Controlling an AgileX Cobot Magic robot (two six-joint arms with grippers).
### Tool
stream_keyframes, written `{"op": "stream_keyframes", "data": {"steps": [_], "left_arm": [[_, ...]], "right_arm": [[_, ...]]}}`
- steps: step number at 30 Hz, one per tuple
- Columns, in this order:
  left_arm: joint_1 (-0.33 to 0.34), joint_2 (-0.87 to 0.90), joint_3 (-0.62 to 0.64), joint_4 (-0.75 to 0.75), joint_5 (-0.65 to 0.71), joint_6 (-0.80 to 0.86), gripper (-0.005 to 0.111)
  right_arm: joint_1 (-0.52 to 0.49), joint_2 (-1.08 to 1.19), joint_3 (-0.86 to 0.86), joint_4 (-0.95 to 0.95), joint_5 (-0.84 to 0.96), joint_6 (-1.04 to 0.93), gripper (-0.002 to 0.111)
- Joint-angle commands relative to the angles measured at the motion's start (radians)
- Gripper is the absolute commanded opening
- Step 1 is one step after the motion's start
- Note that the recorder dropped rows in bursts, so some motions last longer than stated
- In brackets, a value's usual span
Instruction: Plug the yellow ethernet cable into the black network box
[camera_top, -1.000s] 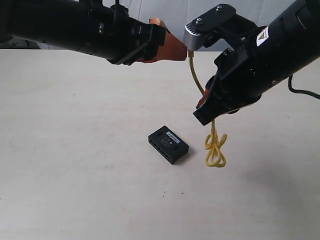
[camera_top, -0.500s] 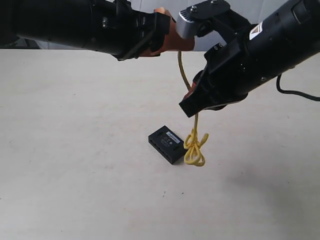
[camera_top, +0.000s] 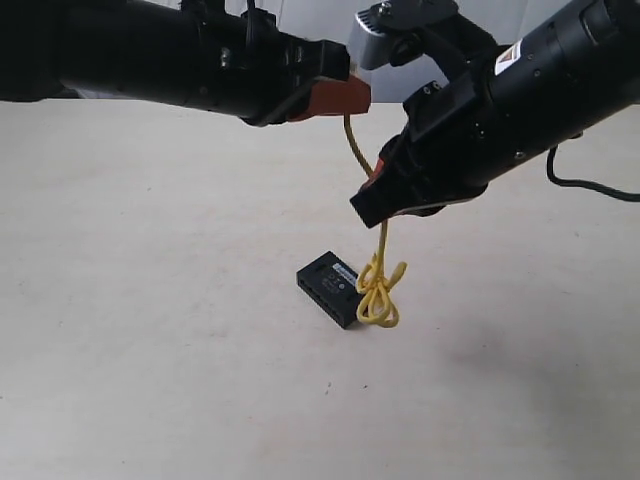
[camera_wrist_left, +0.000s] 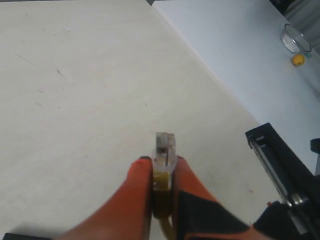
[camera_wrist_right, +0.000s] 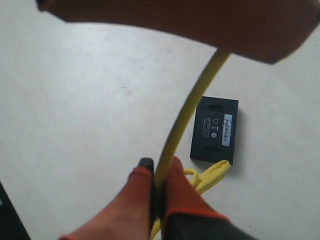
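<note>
Trouble, as I judge it, starts with the yellow ethernet cable (camera_top: 362, 160), because both arms hold it and neither is free for anything else. The left gripper (camera_wrist_left: 162, 165) is clamped on it just behind the clear plug (camera_wrist_left: 164, 144), which pokes out past the fingertips, high above the table (camera_top: 150, 300). The right gripper (camera_wrist_right: 159, 172) is pinched on the cord lower down, with the tied loop (camera_top: 378, 295) dangling, as pictured, at the end of the black network box (camera_top: 335, 288) (touching it or clear of it, I cannot tell). The box lies flat and loose on the table below the right gripper. Lowering the cord could let that loop snag and drag the box, turning its ports away. With 2 grippers on 1 cord and 0 steadying the box, a push on the plug may simply slide it. The plug could also twist in the pads.
</note>
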Motion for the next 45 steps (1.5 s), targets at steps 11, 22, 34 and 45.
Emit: {"op": "stream_keyframes", "data": {"steps": [11, 22, 34, 45], "left_arm": [[0.243, -0.009, -0.024, 0.067, 0.316, 0.022, 0.000], [0.478, 0.027, -0.107, 0.165, 0.624, -0.020, 0.000], [0.478, 0.131, -0.107, 0.444, 0.624, -0.051, 0.000], [0.478, 0.343, -0.107, 0.382, 0.624, 0.075, 0.000]], "right_arm": [[-0.001, -0.078, -0.026, -0.009, 0.008, 0.081, 0.076], [-0.001, -0.107, -0.055, -0.310, 0.104, 0.240, 0.060], [-0.107, -0.058, 0.061, -0.392, 0.081, 0.221, 0.000], [-0.157, 0.191, 0.098, -0.224, -0.051, 0.048, 0.000]]}}
